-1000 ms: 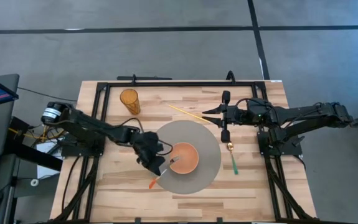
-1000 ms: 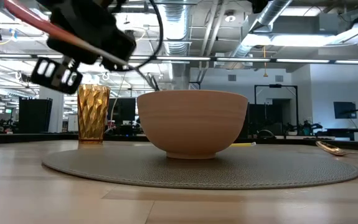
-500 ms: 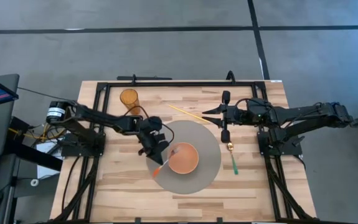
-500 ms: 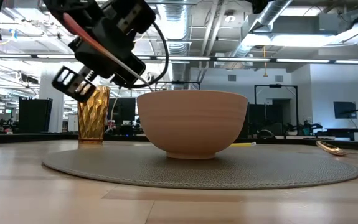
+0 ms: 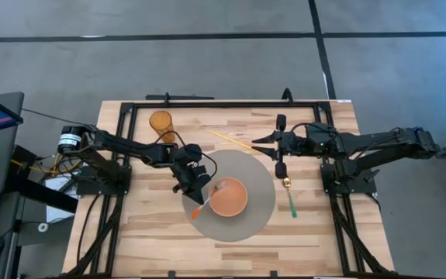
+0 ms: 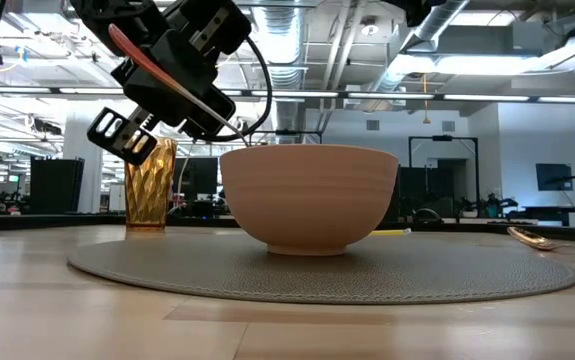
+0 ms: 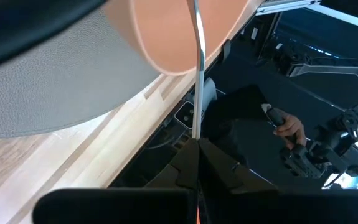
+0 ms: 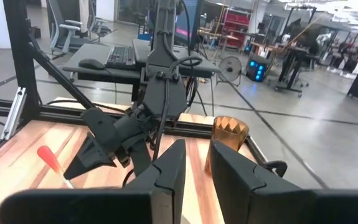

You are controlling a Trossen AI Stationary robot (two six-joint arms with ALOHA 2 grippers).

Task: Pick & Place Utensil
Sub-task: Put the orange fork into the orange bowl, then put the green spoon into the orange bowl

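Note:
My left gripper point(image 5: 192, 184) hangs above the grey round mat point(image 5: 257, 167), just left of the terracotta bowl point(image 5: 229, 197), and is shut on an orange-handled utensil point(image 5: 199, 208). Its metal end point(image 5: 217, 190) reaches over the bowl's left rim. In the low view the utensil point(image 6: 162, 78) slants down toward the bowl point(image 6: 307, 198). My right gripper point(image 5: 263, 140) waits open near the table's right side, holding nothing. A green-handled spoon point(image 5: 291, 196) lies flat on the wood to the right of the mat. My left gripper pinches the utensil between its two fingers on the thin metal shaft point(image 7: 197, 134), just ahead of the orange handle point(image 7: 197, 216). The fingers cross the shaft at an angle. The utensil is lifted clear and tilted, handle end point(image 6: 117, 38) high, metal end down at the bowl's rim point(image 6: 235, 128).
An amber ribbed cup point(image 5: 160, 123) stands at the far left, behind my left arm. A yellow chopstick point(image 5: 236, 141) lies on the wood beyond the mat. A black frame point(image 5: 223, 103) runs along the table's edges. Bare wood lies near the front edge.
My left gripper has moved toward the far edge and slightly right, carrying the utensil along. It has tipped, so the utensil now slants more steeply down toward the bowl. In the last half second it has hardly moved.

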